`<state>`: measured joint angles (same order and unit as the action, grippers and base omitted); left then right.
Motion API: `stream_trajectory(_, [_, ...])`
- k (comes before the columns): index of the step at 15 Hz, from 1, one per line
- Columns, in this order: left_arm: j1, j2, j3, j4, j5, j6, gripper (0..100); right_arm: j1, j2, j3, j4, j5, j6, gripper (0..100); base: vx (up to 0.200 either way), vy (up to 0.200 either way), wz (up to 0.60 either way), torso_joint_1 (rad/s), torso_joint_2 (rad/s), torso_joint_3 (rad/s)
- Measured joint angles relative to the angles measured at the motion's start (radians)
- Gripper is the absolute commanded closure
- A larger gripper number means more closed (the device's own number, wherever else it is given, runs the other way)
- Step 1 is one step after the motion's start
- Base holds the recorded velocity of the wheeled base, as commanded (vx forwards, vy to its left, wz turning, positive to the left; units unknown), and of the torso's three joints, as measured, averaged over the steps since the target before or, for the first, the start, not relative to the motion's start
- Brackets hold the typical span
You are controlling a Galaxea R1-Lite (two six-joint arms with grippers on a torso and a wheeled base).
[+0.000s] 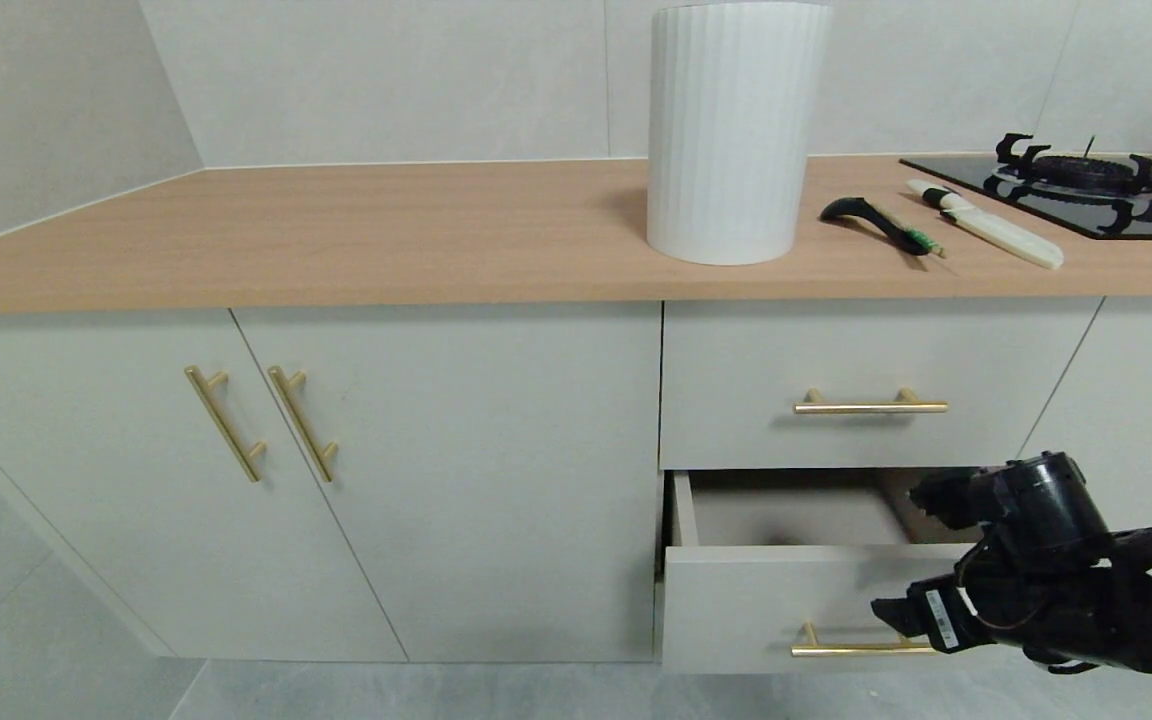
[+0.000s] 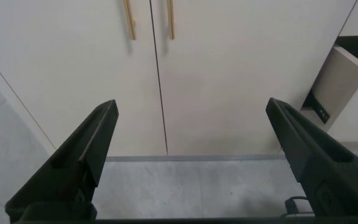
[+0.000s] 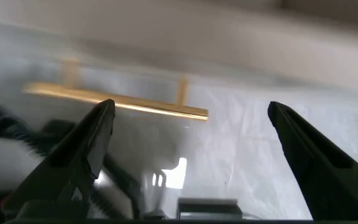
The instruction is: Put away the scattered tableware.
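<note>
On the wooden counter [image 1: 336, 230] lie a white knife [image 1: 986, 225] and a black-handled utensil with a green tip [image 1: 881, 222], both right of a tall white ribbed container [image 1: 726, 130]. Below them the lower drawer [image 1: 736, 600] is pulled partly out, and its inside looks bare. My right gripper [image 1: 901, 552] is open just in front of that drawer's front, above its gold handle [image 1: 861, 648]. The right wrist view has the gripper [image 3: 190, 109] wide open with the gold handle [image 3: 117, 102] beyond its fingers. My left gripper [image 2: 191, 106] is open low down, facing the cabinet doors [image 2: 160, 74].
A black gas hob [image 1: 1086, 185] sits at the counter's far right. The upper drawer [image 1: 871, 405] is closed. Two cabinet doors with gold handles [image 1: 226, 425] fill the left. The open drawer's side [image 2: 337, 81] juts out beside the left arm. Grey floor lies below.
</note>
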<state>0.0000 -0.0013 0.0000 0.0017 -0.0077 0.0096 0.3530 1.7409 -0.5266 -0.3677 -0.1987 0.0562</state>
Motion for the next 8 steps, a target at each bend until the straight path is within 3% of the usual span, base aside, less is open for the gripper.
stream_trajectory(4, [0.000, 0.000, 0.000, 0.000, 0.000, 0.000, 0, 0.061, -0.144, -0.027, -0.010, -0.004, 0.059, 0, 0.000, 0.000, 0.00, 0.000, 0.00, 0.000])
stream_trajectory(8, [0.000, 0.000, 0.000, 0.000, 0.000, 0.000, 0, 0.068, -0.101, -0.015, -0.190, -0.013, 0.089, 0, 0.000, 0.000, 0.00, 0.000, 0.00, 0.000])
